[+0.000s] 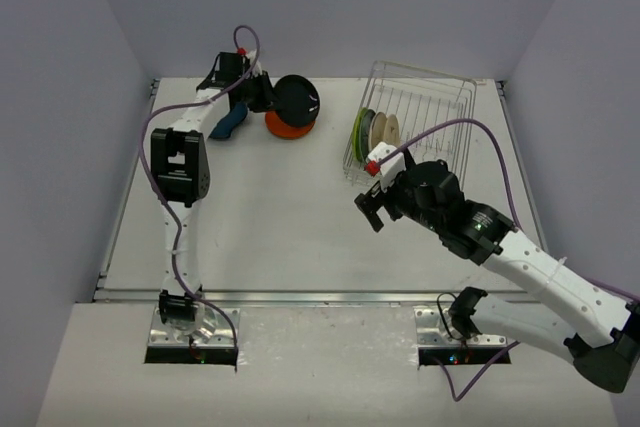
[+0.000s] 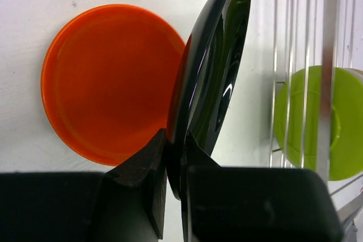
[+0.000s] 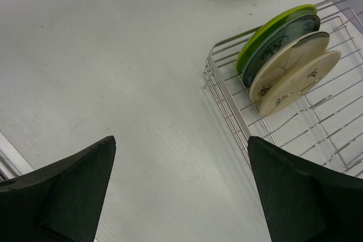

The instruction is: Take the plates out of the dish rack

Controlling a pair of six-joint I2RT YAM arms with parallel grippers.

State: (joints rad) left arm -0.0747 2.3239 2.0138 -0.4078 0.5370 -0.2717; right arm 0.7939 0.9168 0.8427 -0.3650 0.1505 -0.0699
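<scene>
My right pincer (image 3: 181,140) is nearest, with its fingers wide apart and nothing between them. It hangs over the bare white surface (image 1: 270,227), just off the near left corner of the rectangular silver wire dish rack (image 3: 227,106). Four round plates stand on edge between the dividers at the rack's left end. In order these are a lime green plate (image 3: 272,26) outermost, a dark grey-green plate (image 3: 283,41), then two cream plates (image 3: 295,77) with small markings. The remaining slots to the right hold nothing. Farther off, at the back left of the surface, my left pincer (image 2: 174,145) is clamped on the rim of a glossy black round plate (image 2: 218,66), which is held at a tilt. Under it a flat orange round plate (image 2: 108,83) lies on the surface. I cannot tell whether the two touch. Just left of the orange plate lies a dark blue teardrop-shaped dish (image 1: 230,122), partly hidden by my left arm.
</scene>
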